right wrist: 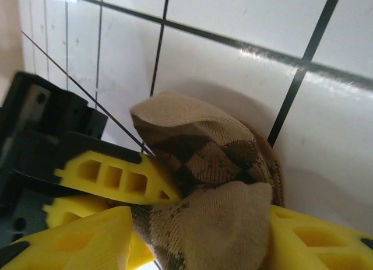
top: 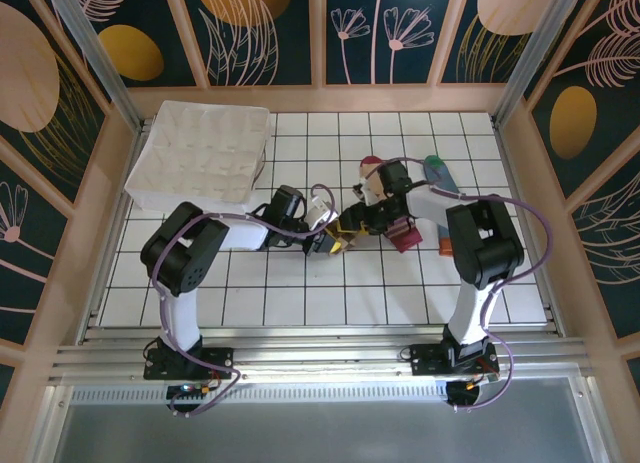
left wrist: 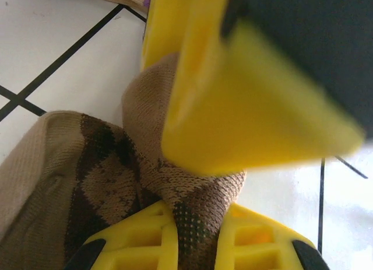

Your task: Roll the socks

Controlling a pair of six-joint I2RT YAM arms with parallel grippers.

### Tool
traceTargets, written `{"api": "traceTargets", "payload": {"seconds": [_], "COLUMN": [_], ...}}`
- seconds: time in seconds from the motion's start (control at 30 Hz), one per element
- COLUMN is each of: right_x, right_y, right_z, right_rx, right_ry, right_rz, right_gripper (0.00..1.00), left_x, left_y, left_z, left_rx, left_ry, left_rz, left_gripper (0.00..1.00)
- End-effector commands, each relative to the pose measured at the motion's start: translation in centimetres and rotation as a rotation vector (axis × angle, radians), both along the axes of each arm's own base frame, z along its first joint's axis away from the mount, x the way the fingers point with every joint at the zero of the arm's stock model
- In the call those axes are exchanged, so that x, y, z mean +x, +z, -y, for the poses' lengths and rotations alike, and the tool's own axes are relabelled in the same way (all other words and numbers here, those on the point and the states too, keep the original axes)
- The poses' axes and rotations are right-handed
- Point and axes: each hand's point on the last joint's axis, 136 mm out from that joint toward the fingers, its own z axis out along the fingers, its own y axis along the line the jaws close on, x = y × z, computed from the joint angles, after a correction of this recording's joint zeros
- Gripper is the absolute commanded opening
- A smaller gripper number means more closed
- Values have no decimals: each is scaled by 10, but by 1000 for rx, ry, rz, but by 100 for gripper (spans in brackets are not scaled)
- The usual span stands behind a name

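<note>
The left gripper [left wrist: 197, 229] is closed on the tan-and-brown argyle sock [left wrist: 105, 165]. Its two yellow fingers [left wrist: 134, 241] pinch a narrow fold of the knit between them, and the rest of the sock bunches up just past the fingertips on the white tiled table [left wrist: 58, 42]. A yellow finger of the right gripper [right wrist: 201, 235] juts in above that bunch, touching or almost touching the fabric. From the right wrist, the right gripper's jaws stand partly open. Its own fingers [right wrist: 315, 241] are set apart on either side of a plump, rounded lump of the same sock. The lump fills the gap and meets both inner faces. It looks loose rather than squeezed, though at this close range that is hard to be sure of. One finger of the left gripper lies across the sock just beyond that lump. From above, the two grippers meet tip to tip with the argyle sock between them, to the right of the white divided box [top: 205, 153] and nearer the arm bases than the box. The beige sock with the red toe [top: 372, 166] lies further right of the box, partly under the right arm. The blue-grey sock with the green toe [top: 440, 175] lies further right again, well apart from the box.
</note>
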Motion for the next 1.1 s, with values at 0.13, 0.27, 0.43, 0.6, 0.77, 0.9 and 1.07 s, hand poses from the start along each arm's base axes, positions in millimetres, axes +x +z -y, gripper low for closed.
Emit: {"api": "traceTargets", "payload": {"seconds": [0.13, 0.27, 0.43, 0.6, 0.77, 0.9, 1.07], "right_x": [-8, -14, -15, -13, -15, -16, -19], "right_y": [-28, -37, -44, -55, -62, -65, -66], "right_z": [-3, 2, 8, 16, 18, 18, 16], "right_rx": [-94, -128, -182, -270, -307, -320, -322], "right_ry": [48, 57, 51, 56, 97, 112, 121], "right_rz": [-11, -30, -61, -118, -176, -210, -276], "right_gripper": [53, 24, 0, 0, 0, 0, 0], "left_x": [-20, -15, 1, 14, 16, 2, -7], "left_y": [-60, -60, -40, 21, 67, 57, 42], "left_z": [-28, -30, -32, -36, -47, -34, -11], "left_rx": [149, 164, 165, 106, 163, 337, 417], "left_ry": [56, 75, 109, 117, 100, 2, -40], "left_rz": [-253, -231, -101, 156, 461, 655, 764], "left_gripper": [2, 4, 28, 49, 53, 55, 59]}}
